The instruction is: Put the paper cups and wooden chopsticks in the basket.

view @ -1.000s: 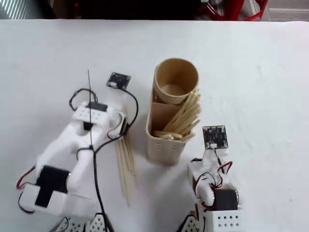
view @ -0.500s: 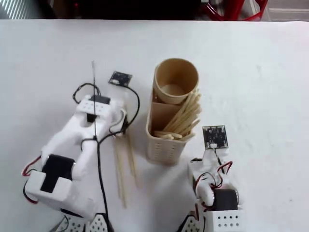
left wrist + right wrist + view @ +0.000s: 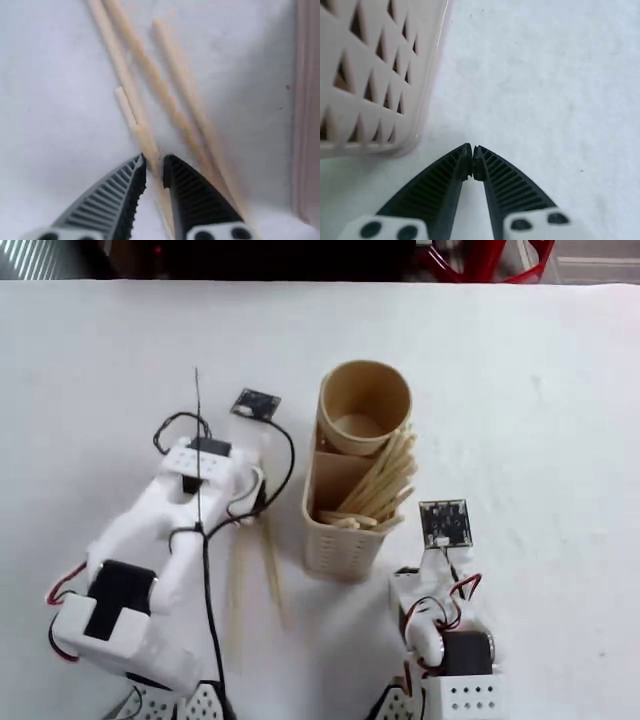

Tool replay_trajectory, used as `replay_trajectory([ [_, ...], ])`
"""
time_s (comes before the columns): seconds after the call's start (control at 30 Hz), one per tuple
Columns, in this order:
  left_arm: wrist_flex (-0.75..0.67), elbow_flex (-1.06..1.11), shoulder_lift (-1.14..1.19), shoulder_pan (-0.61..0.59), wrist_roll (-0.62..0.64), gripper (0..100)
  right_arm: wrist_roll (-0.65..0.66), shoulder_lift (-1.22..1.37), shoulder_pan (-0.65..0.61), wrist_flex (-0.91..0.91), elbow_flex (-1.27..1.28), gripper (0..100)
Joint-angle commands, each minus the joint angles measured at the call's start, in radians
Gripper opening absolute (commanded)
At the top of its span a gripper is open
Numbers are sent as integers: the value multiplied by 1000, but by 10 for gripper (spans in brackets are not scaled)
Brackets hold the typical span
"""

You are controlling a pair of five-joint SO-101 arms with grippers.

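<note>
The beige slotted basket [image 3: 343, 530] stands mid-table with a paper cup [image 3: 363, 405] in its far compartment and several wooden chopsticks [image 3: 382, 485] leaning out of the near one. A few more chopsticks [image 3: 268, 560] lie on the table to its left. My left gripper [image 3: 154, 161] is down over them, its jaws pinched on one chopstick [image 3: 141, 135], with two others [image 3: 172, 85] alongside. The left arm [image 3: 170, 520] reaches in from the front left. My right gripper [image 3: 472, 151] is shut on nothing, low over the table by the basket's [image 3: 380, 75] near right corner.
The basket wall [image 3: 306, 100] stands close beside the left gripper. The right arm [image 3: 440, 635] is folded back by the front edge. White tabletop [image 3: 530, 420] extends to the right and far side of the basket.
The left arm has moved slightly away from the front edge. The near ends of the chopsticks at the gripper have swung left, and one now looks blurred. The right arm has not moved.
</note>
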Motion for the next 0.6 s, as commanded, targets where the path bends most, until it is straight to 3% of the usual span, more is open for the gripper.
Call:
replay_trajectory([
  [0.0, -12, -64, -10, -4, -12, 22, 2, -2, 8, 4, 9, 19],
  [0.57, -97, -364, -1, 2, -77, 25, 2, -2, 7, 4, 9, 19],
])
